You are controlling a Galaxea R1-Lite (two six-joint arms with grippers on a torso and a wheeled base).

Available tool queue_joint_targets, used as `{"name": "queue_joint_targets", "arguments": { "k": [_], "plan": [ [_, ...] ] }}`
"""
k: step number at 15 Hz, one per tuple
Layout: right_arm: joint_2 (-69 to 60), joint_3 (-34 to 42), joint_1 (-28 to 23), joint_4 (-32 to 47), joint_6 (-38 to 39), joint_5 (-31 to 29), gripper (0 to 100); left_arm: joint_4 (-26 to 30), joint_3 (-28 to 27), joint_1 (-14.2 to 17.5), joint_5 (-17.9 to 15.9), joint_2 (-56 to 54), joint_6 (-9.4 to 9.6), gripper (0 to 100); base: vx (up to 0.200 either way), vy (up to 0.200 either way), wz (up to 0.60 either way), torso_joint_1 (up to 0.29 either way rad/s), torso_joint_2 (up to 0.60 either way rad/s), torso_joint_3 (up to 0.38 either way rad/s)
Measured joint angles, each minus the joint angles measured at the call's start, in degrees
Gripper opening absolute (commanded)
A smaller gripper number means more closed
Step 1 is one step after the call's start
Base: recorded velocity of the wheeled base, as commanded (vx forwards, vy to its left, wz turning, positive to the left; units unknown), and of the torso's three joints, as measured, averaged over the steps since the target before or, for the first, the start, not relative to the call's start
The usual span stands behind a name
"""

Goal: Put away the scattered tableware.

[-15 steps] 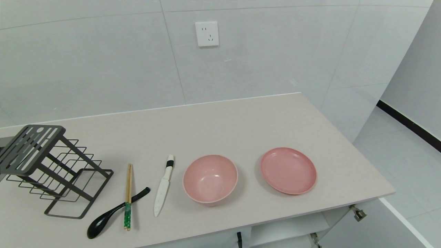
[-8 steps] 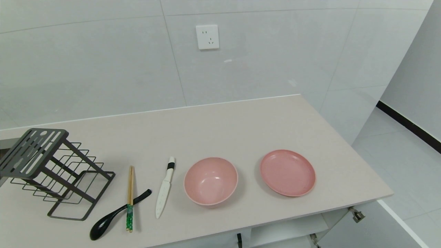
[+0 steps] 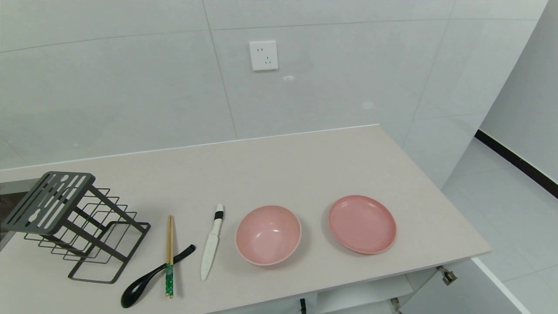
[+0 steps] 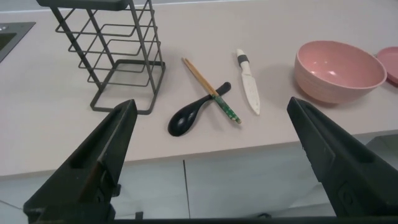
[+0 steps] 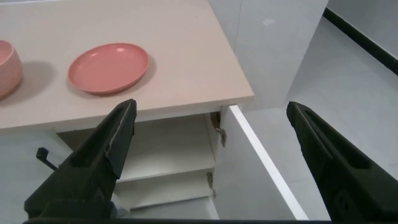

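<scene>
Tableware sits in a row along the front of the counter [image 3: 305,165]. Rack [image 3: 74,222] is far left, then spoon [image 3: 144,283] w/ chopsticks [image 3: 169,253] crossing its handle, knife [image 3: 211,246], bowl [image 3: 268,235], plate [image 3: 362,223]. Spoon's head is near the front edge and plate is nearest the right end. I've got a wide strip of counter btw row and wall. Left gripper [image 4: 211,109] and right gripper [image 5: 210,107] are both spread wide, holding nothing. Cabinet door [image 5: 261,162] below looks ajar, I think.

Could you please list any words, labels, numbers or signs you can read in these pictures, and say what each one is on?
None can be read. The wall socket is plain, and the green pattern on the chopsticks is too small to tell whether it holds any writing.
</scene>
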Motion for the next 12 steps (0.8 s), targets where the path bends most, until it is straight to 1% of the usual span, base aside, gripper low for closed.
{"name": "queue_joint_targets", "arguments": {
  "k": [2,3,4,5,7,8,10,11,12],
  "plan": [
    [0.0,0.0,0.0,-1.7,0.1,0.6,100,0.0,0.0,0.0,0.0,0.0,0.15,100,0.0,0.0,0.0,0.0,0.0,0.0],
    [0.0,0.0,0.0,-5.5,0.0,0.8,100,0.1,0.0,0.0,0.0,0.0,0.11,100,0.0,0.0,0.0,0.0,0.0,0.0],
    [0.1,-0.1,0.0,-10.9,-0.4,2.1,100,0.1,0.0,0.0,0.0,0.0,0.11,100,0.0,0.0,0.0,0.0,0.0,0.0],
    [0.5,-0.6,0.0,-11.9,-0.7,4.2,100,0.1,0.0,0.0,0.0,0.0,0.28,100,0.0,0.0,0.0,0.0,0.0,0.0],
    [3.8,-4.2,0.3,-12.0,-0.4,7.0,100,0.1,0.0,0.0,-0.1,0.0,0.3,100,0.0,0.0,0.0,0.0,0.0,0.0],
    [7.2,-6.8,0.6,-11.9,0.2,9.5,100,0.1,0.0,0.0,-0.1,0.0,0.3,100,0.0,0.0,0.0,0.0,0.0,0.0],
    [15.3,-11.6,1.2,-11.8,2.5,17.0,100,0.1,0.0,0.0,-0.1,0.0,0.22,100,0.0,0.0,0.0,0.0,0.0,0.0],
    [19.7,-13.4,1.4,-11.9,3.5,19.9,100,0.1,0.0,0.0,-0.1,0.0,0.2,100,0.0,0.0,0.0,0.0,0.0,0.0],
    [23.3,-14.3,1.6,-11.8,4.2,21.5,100,0.1,0.0,0.0,-0.1,0.0,0.22,100,0.0,0.0,0.0,0.0,0.0,0.0]
  ]
}}
